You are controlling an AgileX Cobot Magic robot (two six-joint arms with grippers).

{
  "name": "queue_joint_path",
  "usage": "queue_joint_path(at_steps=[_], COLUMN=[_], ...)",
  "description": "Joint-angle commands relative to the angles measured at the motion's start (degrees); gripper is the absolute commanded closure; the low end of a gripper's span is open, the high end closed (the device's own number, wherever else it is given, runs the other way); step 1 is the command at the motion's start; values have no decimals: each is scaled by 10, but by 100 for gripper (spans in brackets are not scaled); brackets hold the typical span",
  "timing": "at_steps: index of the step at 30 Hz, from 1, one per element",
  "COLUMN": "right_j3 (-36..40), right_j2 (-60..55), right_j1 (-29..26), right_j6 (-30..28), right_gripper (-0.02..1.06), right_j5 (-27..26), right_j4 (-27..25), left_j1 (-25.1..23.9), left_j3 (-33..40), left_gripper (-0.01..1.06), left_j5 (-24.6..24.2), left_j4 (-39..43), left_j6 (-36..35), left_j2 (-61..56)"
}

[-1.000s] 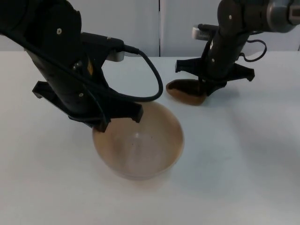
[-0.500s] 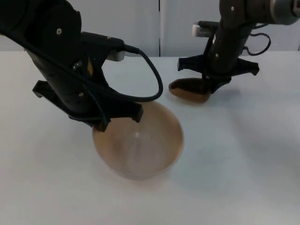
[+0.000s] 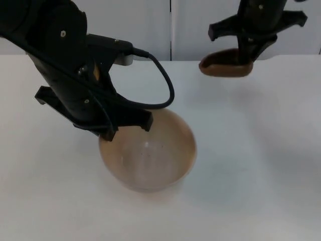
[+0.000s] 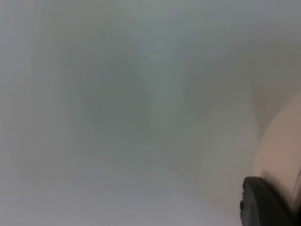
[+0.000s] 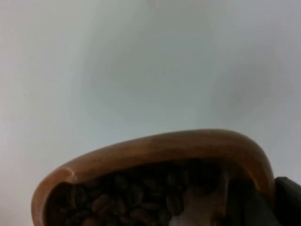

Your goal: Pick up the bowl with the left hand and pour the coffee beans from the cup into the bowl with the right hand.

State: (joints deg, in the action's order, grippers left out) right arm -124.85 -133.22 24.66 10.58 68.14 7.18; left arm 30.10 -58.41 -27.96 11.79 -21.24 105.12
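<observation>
White counter (image 3: 261,165) runs back to the grey partition wall (image 3: 200,25) along the top of the frame.

Your bowl (image 3: 148,153), pale tan and wide, sits at centre-left of the top view, open side up, inside looking bare. The left tool (image 3: 128,126) is at the bowl's upper-left rim, its black body covering that edge. In the left wrist view one black fingertip (image 4: 265,202) lies against the bowl's pale wall (image 4: 277,146); you can take it as pinching the rim, though the second finger is hidden.

Your cup (image 3: 225,66), dark brown wood, is up in the upper right of the frame, raised clear of the counter, well apart from the bowl. The right tool (image 3: 249,56) is clamped on the cup's right end. Right wrist view: cup rim (image 5: 160,148) arcs over a fill of coffee beans (image 5: 136,197).
</observation>
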Motion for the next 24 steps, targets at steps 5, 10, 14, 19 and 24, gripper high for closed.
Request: queue_joint_path(at_steps=[5, 10, 14, 19, 24], right_j3=[24, 89, 151, 248, 322], right_j2=[78, 141, 195, 269, 323], right_j1=[-1, -1, -1, -1, 1], right_j6=[-45, -65, -72, -72, -72], right_gripper=[105, 105, 105, 105, 105], right_j5=[18, 18, 18, 6, 1], right_j4=[2, 2, 2, 2, 2], left_j1=[2, 2, 2, 2, 2], left_j3=[-2, -2, -2, -2, -2], left_gripper=[105, 105, 105, 105, 105], left_j5=[0, 2, 2, 2, 2], left_j4=[3, 3, 3, 2, -3], left_j6=[-3, -3, -3, -3, -3], left_j2=[-5, -5, -5, -5, -5])
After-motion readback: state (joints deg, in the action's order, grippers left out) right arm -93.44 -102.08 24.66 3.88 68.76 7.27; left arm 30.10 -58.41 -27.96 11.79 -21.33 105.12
